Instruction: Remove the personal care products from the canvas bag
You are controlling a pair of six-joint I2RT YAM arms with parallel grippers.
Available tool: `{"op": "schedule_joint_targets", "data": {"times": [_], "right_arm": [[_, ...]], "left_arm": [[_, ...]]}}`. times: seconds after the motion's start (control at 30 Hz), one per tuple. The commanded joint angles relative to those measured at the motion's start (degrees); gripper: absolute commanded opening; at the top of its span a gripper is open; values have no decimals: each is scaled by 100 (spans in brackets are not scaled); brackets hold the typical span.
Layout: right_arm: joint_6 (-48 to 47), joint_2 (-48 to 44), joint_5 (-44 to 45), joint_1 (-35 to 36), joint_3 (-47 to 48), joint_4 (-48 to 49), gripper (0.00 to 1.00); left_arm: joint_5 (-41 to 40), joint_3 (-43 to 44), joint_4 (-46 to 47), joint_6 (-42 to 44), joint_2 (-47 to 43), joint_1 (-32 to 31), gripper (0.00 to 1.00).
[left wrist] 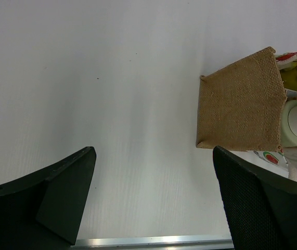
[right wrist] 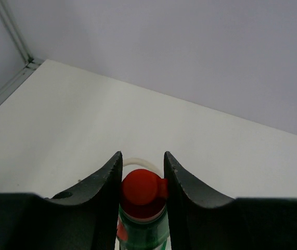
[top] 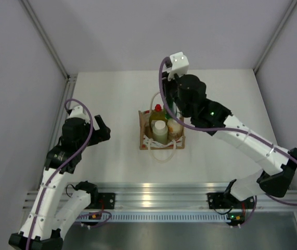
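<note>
Two arms work a plain white table (top: 106, 94), with pale grey walls (top: 138, 31) all round. The right gripper (right wrist: 142, 156) pinches the dark green bottle (right wrist: 142, 229) at its red cap, at the far side of the canvas bag (left wrist: 242, 104) mid-table. The left gripper (left wrist: 153, 149) gapes wide beside the bag, holding nothing.

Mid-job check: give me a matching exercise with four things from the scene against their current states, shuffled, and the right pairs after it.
Things:
1. left gripper
2. right gripper
3. pale green bottle
4. canvas bag

States:
A. upright inside the bag
B. shut on the red cap of the dark green bottle
C. open, holding nothing
D. resting on the white table

Pairs: 1-C; 2-B; 3-A; 4-D
</note>
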Motion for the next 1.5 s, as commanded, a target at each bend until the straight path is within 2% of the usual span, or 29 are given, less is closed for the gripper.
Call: {"op": "schedule_joint_targets", "data": {"times": [0.0,0.13,0.27,0.4,0.53,0.63,0.8,0.9,1.1,1.27,1.33,1.47], "right_arm": [[-215,-774,254,-431,307,484,0],[-180,-1170,210,-1028,-1,475,0],[48,-1565,-132,-2080,-440,484,0],[452,-1706,-1149,-3014,-1141,737,0],[489,-1593,-1626,-3778,-1601,1283,0],[383,-1356,-1846,-4069,-1986,1792,0],[365,-987,-2214,-4342,-2891,3389,0],[453,-627,-2592,-4518,-3034,3970,0],[392,217,-2814,-4641,-2621,3955,0],[322,578,-2971,-4685,-2699,4157,1],[313,605,-3016,-4677,-2796,4271,9],[391,596,-3007,-4677,-2893,4246,68]], "left_arm": [[62,1,289,32,-4,14,98],[71,1,280,40,5,14,98],[71,1,289,32,5,14,98],[88,1,289,40,14,14,98],[124,1,280,49,5,14,98],[124,1,280,58,-4,14,98],[115,-7,289,49,-21,14,98],[124,-7,280,49,-21,5,98],[106,-7,280,49,-30,5,98],[106,-7,280,40,-30,5,98],[106,-7,280,49,-30,5,98],[123,1,289,49,-30,5,98]]}}
